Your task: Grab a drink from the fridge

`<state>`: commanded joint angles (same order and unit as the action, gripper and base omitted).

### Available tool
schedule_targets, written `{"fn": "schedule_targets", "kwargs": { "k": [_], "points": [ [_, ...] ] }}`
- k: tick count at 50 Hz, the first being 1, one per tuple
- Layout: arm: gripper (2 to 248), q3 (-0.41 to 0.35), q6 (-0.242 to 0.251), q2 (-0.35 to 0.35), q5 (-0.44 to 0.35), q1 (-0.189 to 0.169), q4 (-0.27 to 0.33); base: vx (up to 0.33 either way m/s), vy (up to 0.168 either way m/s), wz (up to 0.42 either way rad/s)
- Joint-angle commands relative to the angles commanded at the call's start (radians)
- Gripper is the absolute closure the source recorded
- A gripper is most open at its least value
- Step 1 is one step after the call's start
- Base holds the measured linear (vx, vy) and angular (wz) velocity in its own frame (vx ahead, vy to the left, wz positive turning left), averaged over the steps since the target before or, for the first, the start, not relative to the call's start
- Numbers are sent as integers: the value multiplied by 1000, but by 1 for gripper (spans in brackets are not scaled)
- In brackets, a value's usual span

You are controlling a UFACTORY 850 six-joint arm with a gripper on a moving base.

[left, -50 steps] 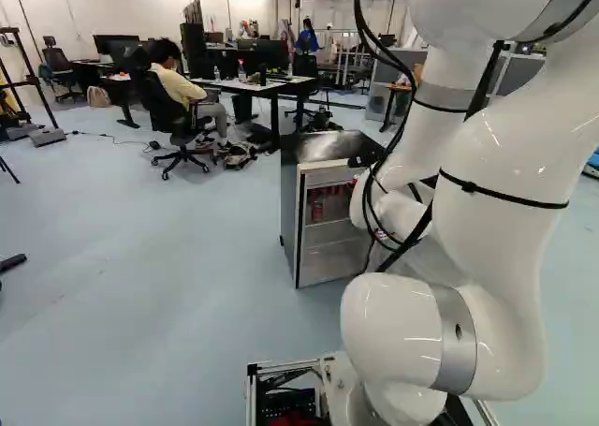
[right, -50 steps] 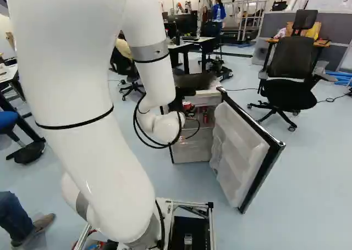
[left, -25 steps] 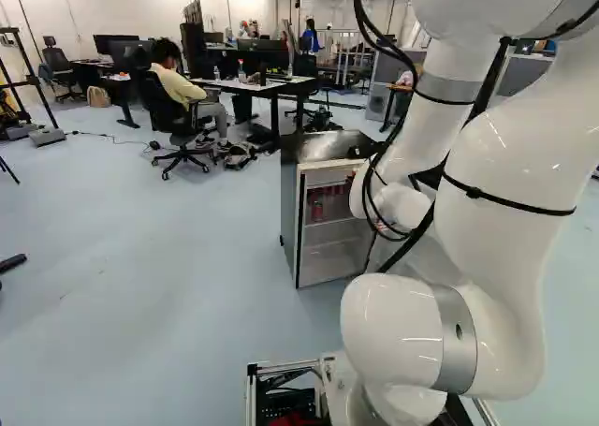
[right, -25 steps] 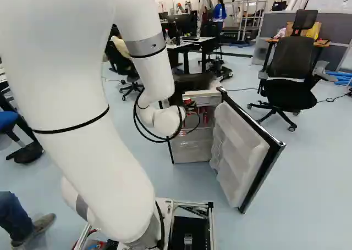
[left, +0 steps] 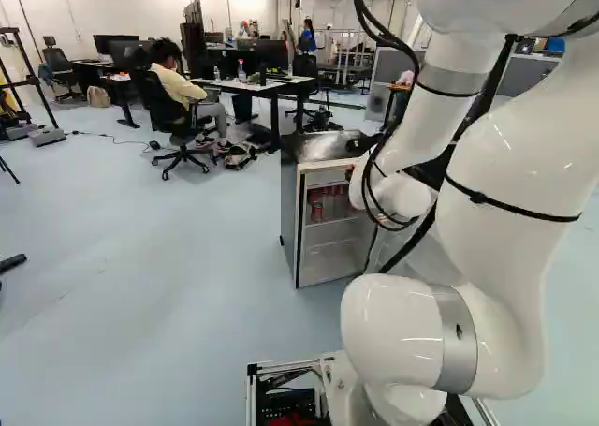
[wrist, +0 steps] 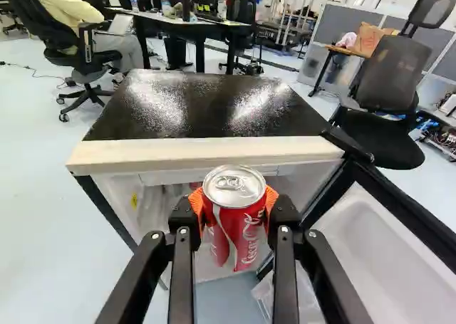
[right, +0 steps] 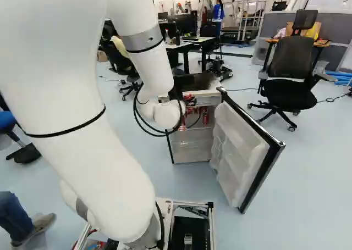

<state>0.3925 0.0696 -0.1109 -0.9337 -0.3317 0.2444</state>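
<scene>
Fingers [wrist: 184, 219] clamped on red can [wrist: 241, 228]; if we swing sideways, we could knock it against the open door [right: 237, 151].

The can [wrist: 241, 228] is showing red with white lettering and a silver lid, the fingers [wrist: 182, 221] black with orange pads [wrist: 271, 199]. The fridge [wrist: 206, 154] is displaying a glossy black, pale-speckled top above a cream strip; its door [right: 234, 151] is pairing white lining with black edging.

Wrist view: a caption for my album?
A black gripper with orange pads holds a red drink can at an open, black-topped fridge.
</scene>
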Motion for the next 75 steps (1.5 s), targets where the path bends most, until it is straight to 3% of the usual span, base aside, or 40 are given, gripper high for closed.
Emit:
{"fn": "schedule_targets", "kwargs": {
  "k": [75],
  "points": [
    [150, 166, 0, 32, 170, 38, 0, 0, 0, 0]
  ]
}}
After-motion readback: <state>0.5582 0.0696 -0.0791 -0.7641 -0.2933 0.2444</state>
